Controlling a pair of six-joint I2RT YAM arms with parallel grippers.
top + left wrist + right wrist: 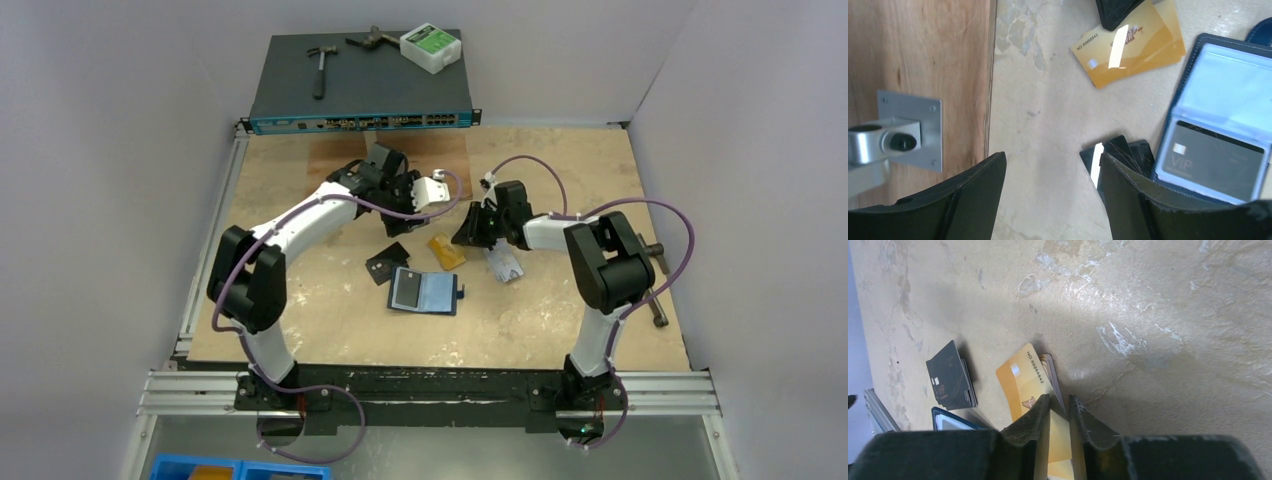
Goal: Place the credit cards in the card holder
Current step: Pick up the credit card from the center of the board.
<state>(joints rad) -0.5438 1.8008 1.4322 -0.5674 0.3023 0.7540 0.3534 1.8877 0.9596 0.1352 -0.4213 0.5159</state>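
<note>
The card holder (428,293) lies open in the middle of the table (560,320), inner side up. Its long axis runs roughly left to right, with the snap tab at the right end. From above, a dark card fills its left half. The left wrist view makes this out as a grey VIP card (1215,157) tucked under a clear sleeve, which the overhead camera cannot resolve.

Just left of the holder sit the black cards (385,268), fanned slightly. Behind the holder lie the gold cards (445,250), stacked with their long axis slanting away from the arms. A silver-grey card (505,265) lies to the holder's right — only the top view shows it.

The right gripper (1060,407) reaches in from the right, its forearm low and pointing left. Its fingers are drawn close together at the near end of the gold cards, and gold shows in the narrow gap. I cannot tell whether a card is actually pinched or merely lies beneath the tips.

The left gripper (1052,157) hangs tip-down over bare table behind the black cards, elbow raised and forearm stretched toward the back. Its fingers are spread wide and hold nothing.

A metal bracket (908,130) shows in the left wrist view alone. At the back stands a network switch (360,95) — on it two hammers (320,65) and a white-and-green box (430,47).
</note>
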